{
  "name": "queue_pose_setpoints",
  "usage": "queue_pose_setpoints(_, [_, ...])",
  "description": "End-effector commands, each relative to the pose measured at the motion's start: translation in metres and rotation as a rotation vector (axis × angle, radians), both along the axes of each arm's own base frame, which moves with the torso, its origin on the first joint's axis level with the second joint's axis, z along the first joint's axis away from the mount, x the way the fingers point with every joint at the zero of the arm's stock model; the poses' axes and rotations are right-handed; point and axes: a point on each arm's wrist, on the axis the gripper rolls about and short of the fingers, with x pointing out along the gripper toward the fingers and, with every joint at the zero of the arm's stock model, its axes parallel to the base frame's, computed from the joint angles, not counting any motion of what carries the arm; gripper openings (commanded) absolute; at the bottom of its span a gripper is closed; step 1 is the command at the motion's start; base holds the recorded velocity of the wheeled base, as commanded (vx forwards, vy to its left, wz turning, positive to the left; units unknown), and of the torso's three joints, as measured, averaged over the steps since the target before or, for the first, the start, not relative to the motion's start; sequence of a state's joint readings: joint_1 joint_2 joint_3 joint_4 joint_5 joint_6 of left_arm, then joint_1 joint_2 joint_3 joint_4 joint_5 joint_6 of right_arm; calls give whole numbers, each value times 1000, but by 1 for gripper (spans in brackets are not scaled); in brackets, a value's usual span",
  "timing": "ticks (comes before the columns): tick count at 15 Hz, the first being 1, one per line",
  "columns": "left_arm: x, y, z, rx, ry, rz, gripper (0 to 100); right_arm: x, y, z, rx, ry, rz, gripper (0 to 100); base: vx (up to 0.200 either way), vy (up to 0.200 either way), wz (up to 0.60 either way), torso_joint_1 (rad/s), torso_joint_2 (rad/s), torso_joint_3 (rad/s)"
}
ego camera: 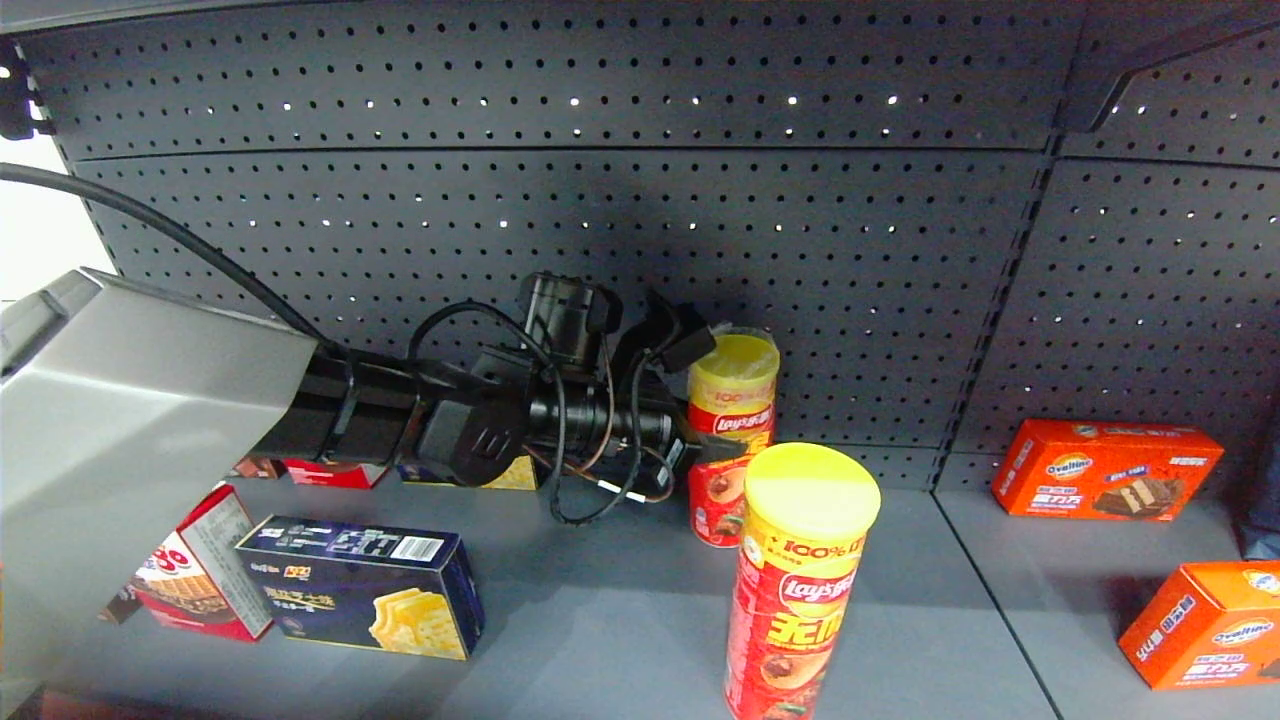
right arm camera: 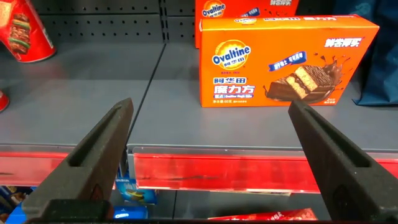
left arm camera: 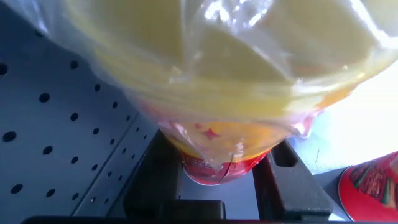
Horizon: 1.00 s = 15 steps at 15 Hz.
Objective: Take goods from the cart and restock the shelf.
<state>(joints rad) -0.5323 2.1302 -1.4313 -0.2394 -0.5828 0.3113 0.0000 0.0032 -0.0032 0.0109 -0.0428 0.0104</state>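
Observation:
A red chips can with a yellow lid (ego camera: 735, 385) stands upright at the back of the grey shelf (ego camera: 620, 600), close to the pegboard wall. My left gripper (ego camera: 705, 395) reaches in from the left and is shut on it. In the left wrist view the can (left arm camera: 217, 93) sits between both black fingers (left arm camera: 292, 186). A second, identical can (ego camera: 800, 580) stands free nearer the front. My right gripper (right arm camera: 211, 155) is open and holds nothing. It hovers just before the shelf's red front rail (right arm camera: 217, 171), facing an orange box (right arm camera: 273, 62).
A dark blue cracker box (ego camera: 365, 585) and a red-and-white box (ego camera: 195, 575) lie at the left front. More boxes lie under my left arm. Two orange boxes (ego camera: 1105, 470) (ego camera: 1205, 625) sit on the right shelf section. The pegboard (ego camera: 600, 200) closes off the back.

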Motion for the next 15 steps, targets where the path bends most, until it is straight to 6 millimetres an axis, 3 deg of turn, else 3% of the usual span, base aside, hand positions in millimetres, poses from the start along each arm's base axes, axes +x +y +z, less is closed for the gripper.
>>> queue_pose_setpoints(1, [1, -1, -4, 6, 8, 0, 0, 0, 0, 0, 0, 1, 0, 100, 0, 0, 0, 0, 0, 0])
queue_pose_setpoints(4, [-1, -4, -5, 9, 5, -10, 0, 0, 0, 0, 0, 1, 0, 100, 0, 0, 0, 0, 0, 0])
queue_pose_setpoints(5, [-1, -5, -5, 10, 4, -12, 100, 0, 0, 0, 0, 1, 0, 100, 0, 0, 0, 0, 0, 0])
queue_pose_setpoints(9, [-7, -3, -10, 25, 18, -13, 100, 0, 0, 0, 0, 1, 0, 100, 0, 0, 0, 0, 0, 0])
queue_pose_setpoints(12, [-23, 13, 8, 19, 1, 14, 100, 0, 0, 0, 0, 1, 0, 100, 0, 0, 0, 0, 0, 0])
queue_pose_setpoints(15, [-44, 30, 33, 35, -36, 174, 100, 0, 0, 0, 0, 1, 0, 100, 0, 0, 0, 0, 0, 0])
